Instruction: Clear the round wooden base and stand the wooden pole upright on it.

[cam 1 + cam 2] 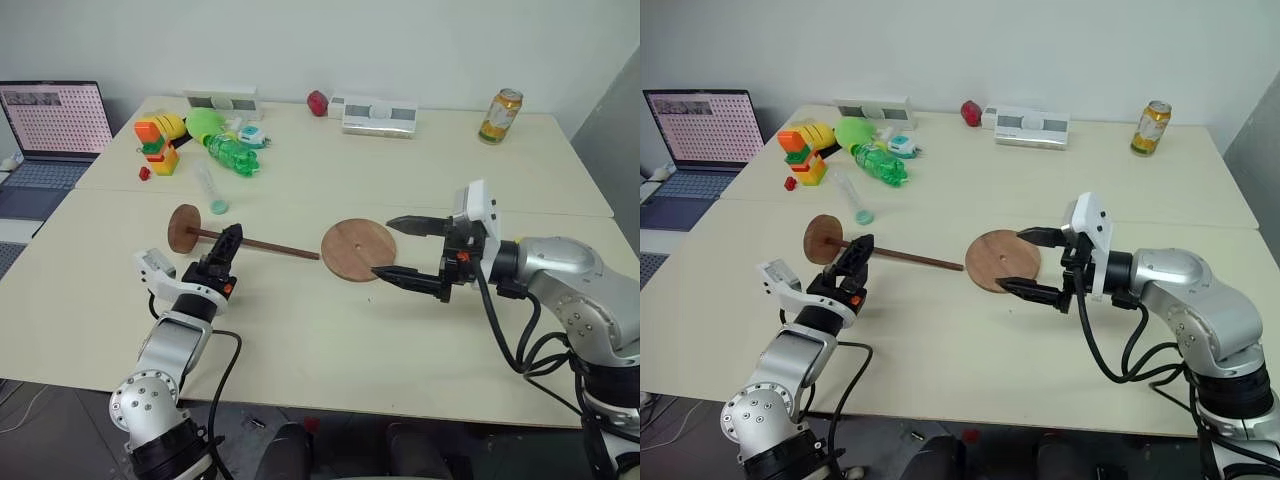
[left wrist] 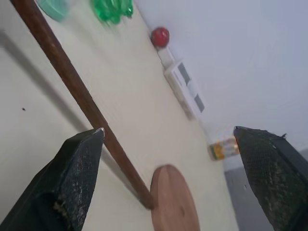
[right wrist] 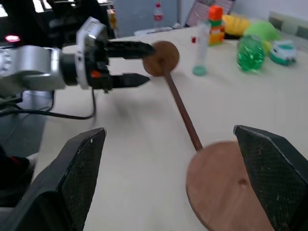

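Left eye view: the round wooden base was seen lying flat and bare on the desk, with the wooden pole laid beside it, tip just at its rim. The left gripper was held spread over the rod; the right gripper was spread wide, empty, beside the base.

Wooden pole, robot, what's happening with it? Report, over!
Both grippers open, left at the wooden pole, right by the round wooden base. Pole lying flat, its thin end touching the base. Base bare, nothing on it.
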Tool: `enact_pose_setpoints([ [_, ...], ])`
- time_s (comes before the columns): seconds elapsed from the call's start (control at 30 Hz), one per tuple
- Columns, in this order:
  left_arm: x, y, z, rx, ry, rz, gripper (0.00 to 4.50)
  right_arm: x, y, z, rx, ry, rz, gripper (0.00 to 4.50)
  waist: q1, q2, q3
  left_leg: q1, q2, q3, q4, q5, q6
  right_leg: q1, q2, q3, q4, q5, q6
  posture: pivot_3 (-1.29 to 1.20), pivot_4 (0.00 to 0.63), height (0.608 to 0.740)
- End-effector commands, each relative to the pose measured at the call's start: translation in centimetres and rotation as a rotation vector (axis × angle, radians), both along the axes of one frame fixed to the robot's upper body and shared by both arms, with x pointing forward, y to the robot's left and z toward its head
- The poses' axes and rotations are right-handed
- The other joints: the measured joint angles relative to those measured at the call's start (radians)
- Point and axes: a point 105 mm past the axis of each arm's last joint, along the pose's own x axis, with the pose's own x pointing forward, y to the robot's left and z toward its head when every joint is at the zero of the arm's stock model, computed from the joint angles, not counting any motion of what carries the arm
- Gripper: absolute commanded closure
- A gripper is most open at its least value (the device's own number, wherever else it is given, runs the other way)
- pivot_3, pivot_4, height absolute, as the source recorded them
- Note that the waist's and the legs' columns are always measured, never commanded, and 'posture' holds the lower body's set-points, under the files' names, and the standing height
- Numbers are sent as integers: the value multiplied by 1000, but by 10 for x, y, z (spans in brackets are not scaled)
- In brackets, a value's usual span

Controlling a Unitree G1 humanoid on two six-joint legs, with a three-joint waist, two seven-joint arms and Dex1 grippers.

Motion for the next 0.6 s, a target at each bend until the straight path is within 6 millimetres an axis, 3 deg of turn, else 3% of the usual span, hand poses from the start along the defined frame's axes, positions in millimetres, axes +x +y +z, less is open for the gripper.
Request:
enact_pose_setpoints([
  [0.03, 6, 15, -5, -77, -8, 90, 0, -12, 9, 7, -2, -11, 62, 37, 0, 0, 0, 0, 0, 0, 0, 0, 0, 0, 0, 0, 0, 0, 0, 0, 150, 740],
  [0.2, 23, 24, -20, -77, 23, 149, 0, -15, 10, 9, -8, -1, 55, 37, -1, 0, 0, 0, 0, 1, 0, 0, 0, 0, 0, 1, 1, 0, 0, 0, 150, 740],
  [0.6, 53, 53, -24, 3, 26, 151, 0, -19, 6, 17, -1, -6, 2, 37, -8, 0, 0, 0, 1, 0, 0, 0, 0, -1, 2, 0, 1, 0, 0, 0, 150, 740],
])
